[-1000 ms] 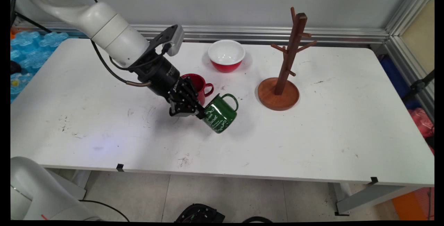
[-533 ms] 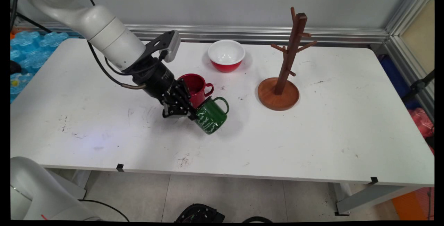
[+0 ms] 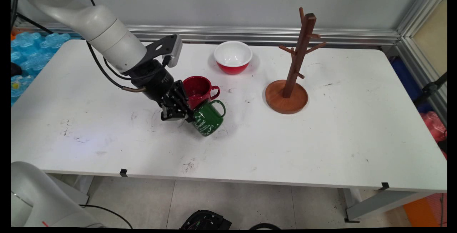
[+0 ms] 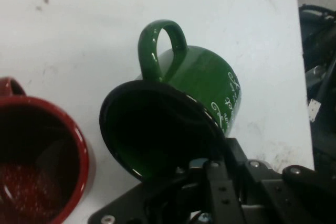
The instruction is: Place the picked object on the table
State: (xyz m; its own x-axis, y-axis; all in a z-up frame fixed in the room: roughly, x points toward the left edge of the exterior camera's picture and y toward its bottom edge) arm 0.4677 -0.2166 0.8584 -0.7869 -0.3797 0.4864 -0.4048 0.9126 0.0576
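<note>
Gripper [image 3: 188, 115] clamps green mug [image 3: 208, 117] rim, mug tilted; red mug [image 3: 197, 90] just beside jaws, could get knocked.

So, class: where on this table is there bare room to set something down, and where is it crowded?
Free: the near strip along the table front edge, the right end beyond the mug tree, and the left end. Crowded: the middle, where the pincer holds the tilted green mug right beside the red mug, with the bowl behind.
</note>
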